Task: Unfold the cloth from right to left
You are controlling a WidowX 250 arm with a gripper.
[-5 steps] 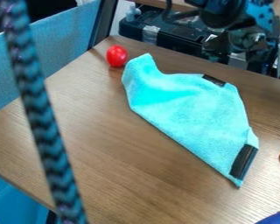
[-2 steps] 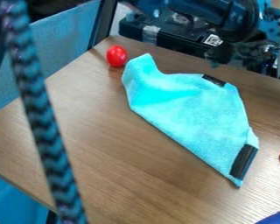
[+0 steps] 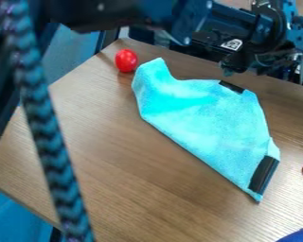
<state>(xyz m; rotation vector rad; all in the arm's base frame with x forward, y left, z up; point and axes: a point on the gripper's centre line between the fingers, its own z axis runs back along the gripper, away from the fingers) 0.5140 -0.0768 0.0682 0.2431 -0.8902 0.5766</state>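
One blue cloth (image 3: 201, 113) lies folded on the brown table (image 3: 110, 156), a long slanting edge facing left and dark patches at its upper-right edge and lower-right corner. Its layers seem to lie close together, so a grab at the right side could catch both and drag the whole cloth instead of opening it. A shallow pinch might slip off, leaving the fold half turned. The red ball (image 3: 126, 60) sits just beside the upper-left corner; cloth swept that way could knock it rolling, or settle over it in a lump. From the gripper (image 3: 245, 64), which is low above the table just past the cloth's upper edge, the cloth lies nearer the camera, close by but apart, its upper dark patch (image 3: 231, 87) being the nearest part. Whether the gripper is open or shut I cannot tell; it has no hold on the cloth.
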